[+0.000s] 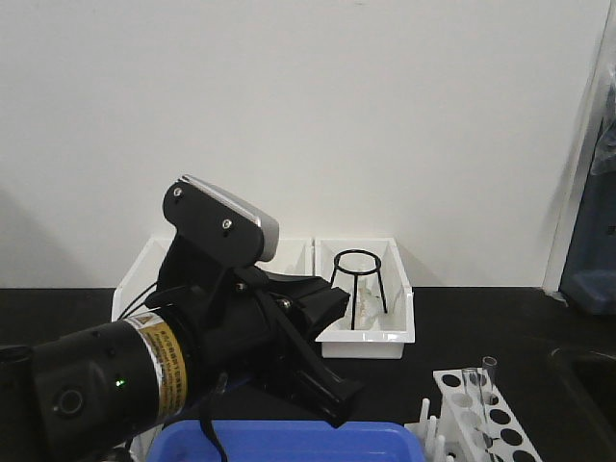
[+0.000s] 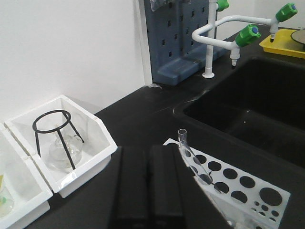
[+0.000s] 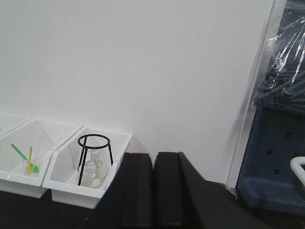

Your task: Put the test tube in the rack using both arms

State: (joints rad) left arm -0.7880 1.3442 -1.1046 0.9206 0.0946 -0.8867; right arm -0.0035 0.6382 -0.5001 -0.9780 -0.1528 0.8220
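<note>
A clear test tube (image 2: 192, 159) stands tilted in a hole of the white rack (image 2: 248, 195), just right of my left gripper (image 2: 148, 191). That gripper is shut with nothing between its fingers. In the front view the left arm (image 1: 192, 337) fills the lower left, and the rack (image 1: 481, 423) with the tube (image 1: 489, 375) is at the lower right. My right gripper (image 3: 153, 191) is shut and empty, facing the wall; neither tube nor rack shows in its view.
White trays (image 1: 366, 342) hold a black ring stand (image 2: 53, 129) and a glass flask (image 3: 93, 174). A black sink (image 2: 252, 109) with a green-tipped faucet (image 2: 224, 33), a blue pegboard (image 2: 181, 43), a yellow tray (image 2: 286, 43) and a blue bin (image 1: 289, 443) surround the rack.
</note>
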